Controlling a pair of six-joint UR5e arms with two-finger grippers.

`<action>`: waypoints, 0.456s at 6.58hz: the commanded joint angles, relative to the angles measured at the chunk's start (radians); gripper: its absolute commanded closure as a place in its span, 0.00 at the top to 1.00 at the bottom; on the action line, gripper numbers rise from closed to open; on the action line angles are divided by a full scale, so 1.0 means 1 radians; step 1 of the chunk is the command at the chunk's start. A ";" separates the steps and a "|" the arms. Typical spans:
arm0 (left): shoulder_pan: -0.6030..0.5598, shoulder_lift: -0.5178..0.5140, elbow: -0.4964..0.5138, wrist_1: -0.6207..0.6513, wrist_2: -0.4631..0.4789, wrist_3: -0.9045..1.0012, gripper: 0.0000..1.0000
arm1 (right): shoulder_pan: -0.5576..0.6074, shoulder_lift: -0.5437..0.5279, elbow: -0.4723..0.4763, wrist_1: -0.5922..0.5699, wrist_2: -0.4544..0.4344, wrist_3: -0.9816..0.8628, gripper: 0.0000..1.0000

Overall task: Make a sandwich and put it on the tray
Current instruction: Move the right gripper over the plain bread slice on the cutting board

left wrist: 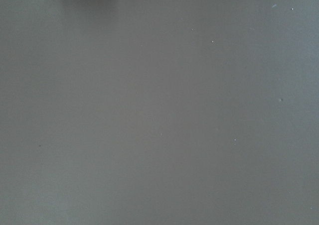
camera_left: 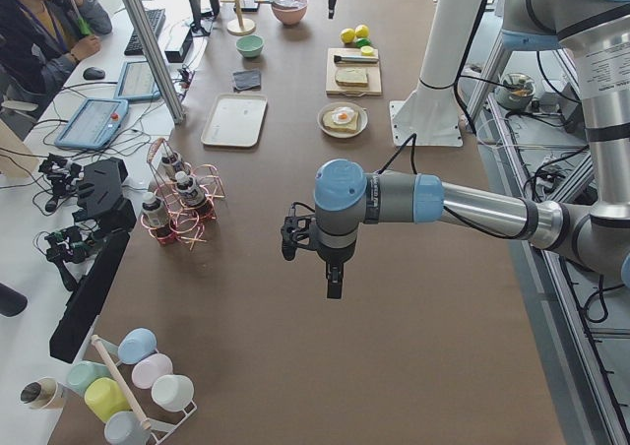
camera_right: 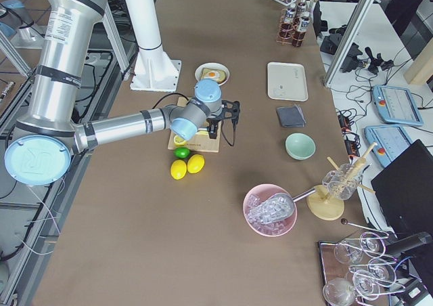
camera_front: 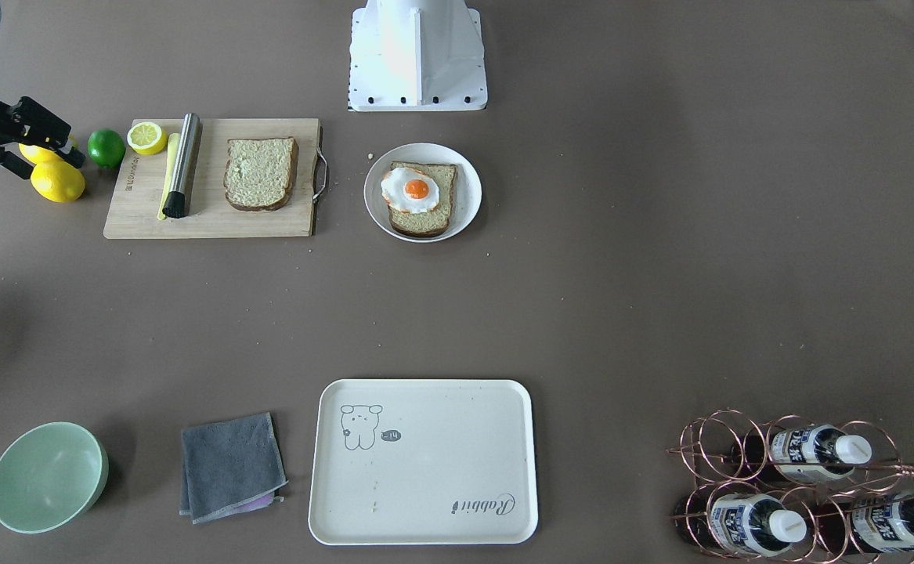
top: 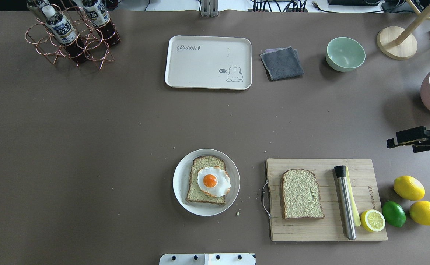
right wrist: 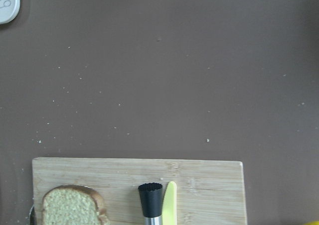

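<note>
The sandwich stands in two parts. One bread slice topped with a fried egg (top: 213, 181) lies on the round white plate (top: 181, 180) near the robot's base. A second bread slice (top: 301, 194) lies on the wooden cutting board (top: 325, 232). The cream tray (top: 200, 62) sits bare at the far side. My right gripper (top: 401, 144) hovers open and empty beyond the board's far right corner, above the lemons (top: 408, 187). My left gripper (camera_left: 333, 268) hangs empty over bare table far to the left; I cannot tell whether it is open or closed.
On the board lie a steel tool (top: 345, 200), a yellow knife and a half lemon (top: 372, 220); a lime (top: 393, 213) sits beside it. A grey cloth (top: 282, 63) and a green bowl (top: 345, 53) stand to the right of the tray. A copper bottle rack (top: 71, 33) stands far left.
</note>
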 commanded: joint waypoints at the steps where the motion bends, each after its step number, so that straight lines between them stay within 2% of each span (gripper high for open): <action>1: 0.000 0.007 0.003 0.000 0.001 0.004 0.98 | -0.229 0.050 0.069 -0.003 -0.162 0.185 0.99; 2: 0.000 0.007 0.009 0.000 0.000 0.005 0.98 | -0.316 0.058 0.069 -0.008 -0.236 0.205 1.00; 3: 0.000 0.007 0.009 0.000 0.000 0.005 0.98 | -0.355 0.060 0.065 -0.009 -0.266 0.209 1.00</action>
